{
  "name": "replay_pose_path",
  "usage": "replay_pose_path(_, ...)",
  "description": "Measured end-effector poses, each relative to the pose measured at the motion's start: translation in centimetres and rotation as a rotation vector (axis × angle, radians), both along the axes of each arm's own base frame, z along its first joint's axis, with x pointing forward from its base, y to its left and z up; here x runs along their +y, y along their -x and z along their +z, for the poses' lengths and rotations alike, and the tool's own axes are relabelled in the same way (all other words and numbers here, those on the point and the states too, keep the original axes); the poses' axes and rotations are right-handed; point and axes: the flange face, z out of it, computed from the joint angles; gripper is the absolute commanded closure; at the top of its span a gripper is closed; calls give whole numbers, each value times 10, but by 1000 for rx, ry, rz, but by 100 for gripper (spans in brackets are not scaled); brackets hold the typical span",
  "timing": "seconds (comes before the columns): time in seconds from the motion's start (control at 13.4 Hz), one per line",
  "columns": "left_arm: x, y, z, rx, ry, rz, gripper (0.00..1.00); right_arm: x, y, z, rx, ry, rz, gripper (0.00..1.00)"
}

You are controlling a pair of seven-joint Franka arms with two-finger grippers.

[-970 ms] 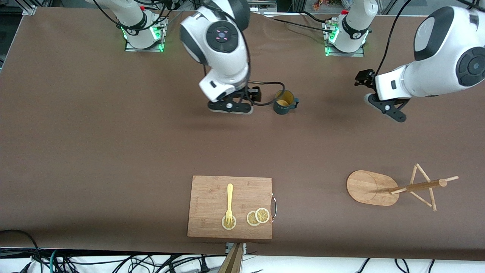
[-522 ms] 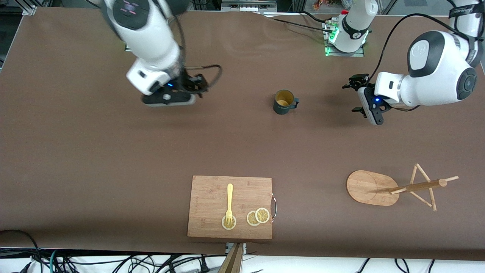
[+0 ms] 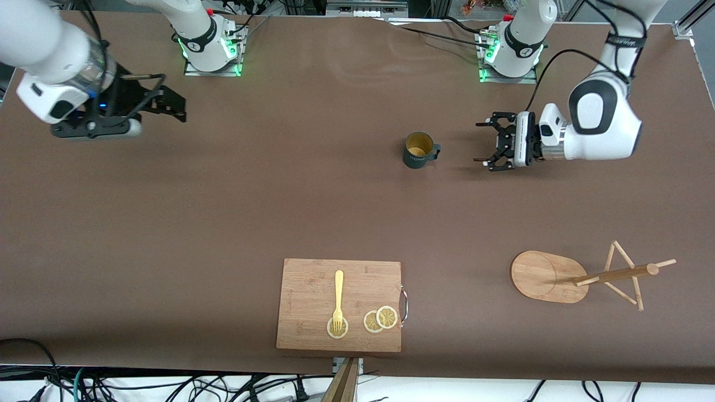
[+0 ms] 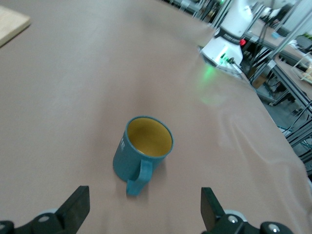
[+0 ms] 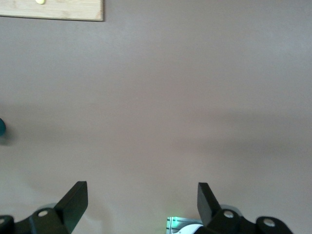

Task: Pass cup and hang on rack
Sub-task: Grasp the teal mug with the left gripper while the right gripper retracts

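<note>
Two arms over one brown table (image 3: 223, 212). Right arm pulled up toward its own end of the table; right gripper (image 3: 167, 106) hangs over bare cloth near its base, fingers spread, nothing held. Its wrist view shows both fingertips (image 5: 73, 197) wide apart over plain tabletop.

Left arm reaches in low from its end; left gripper (image 3: 487, 142) is turned sideways, pointing at the cup, fingers parted, gap empty. It sits just off the cup's handle side, not touching. Left wrist view: fingertips (image 4: 78, 204) wide, cup centred between them and some way ahead.

Cutting board (image 3: 313, 279) lies at the table edge nearest the front camera, roughly mid-table. A yellow fork (image 3: 338, 298) and three lemon slices (image 3: 380, 319) rest on it; the fork's tines sit on one slice.

Rack (image 3: 550, 276) stands nearer the front camera than the cup, toward the left arm's end; oval base, central pole, thin pegs, all bare.

Cup (image 3: 419, 150) stands upright on the table about mid-length, much nearer the bases than the board is. Teal outside, yellow inside, handle facing the left gripper.
</note>
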Motion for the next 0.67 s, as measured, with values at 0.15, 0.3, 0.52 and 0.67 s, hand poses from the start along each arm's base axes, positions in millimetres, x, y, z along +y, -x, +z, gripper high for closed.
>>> replay_pose_path(0.15,-1,17,-48,-43,120,8,0,-4,1,1,3,3,16,1)
replay_pose_path(0.3,-5,34,-90,-89,209,31,0,-9,0,1,-2,22,27,1)
replay_pose_path(0.52,-13,51,-133,-101,274,79,0,-21,-2,1,-8,46,49,1)
replay_pose_path(0.67,-28,59,-148,-100,313,110,5,-29,-4,1,-10,60,53,1)
